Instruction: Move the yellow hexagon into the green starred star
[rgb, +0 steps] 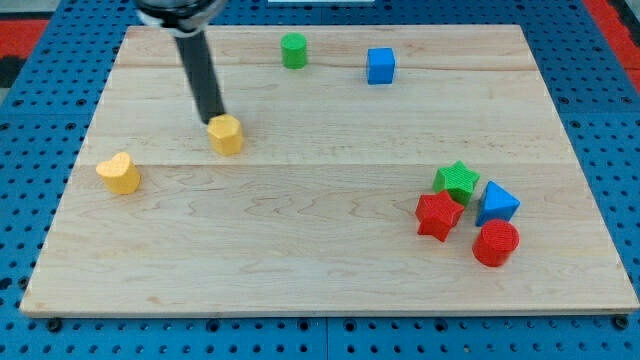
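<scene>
The yellow hexagon (227, 134) lies at the upper left of the wooden board. My tip (215, 119) touches its upper left edge; the dark rod slants up to the view's top. The green star (457, 181) lies far to the right, in a cluster at the lower right of the board.
A red star (438, 216), a blue triangle (496, 203) and a red cylinder (495, 243) crowd around the green star. A yellow heart (119, 173) lies at the left. A green cylinder (294, 50) and a blue cube (380, 66) sit near the top edge.
</scene>
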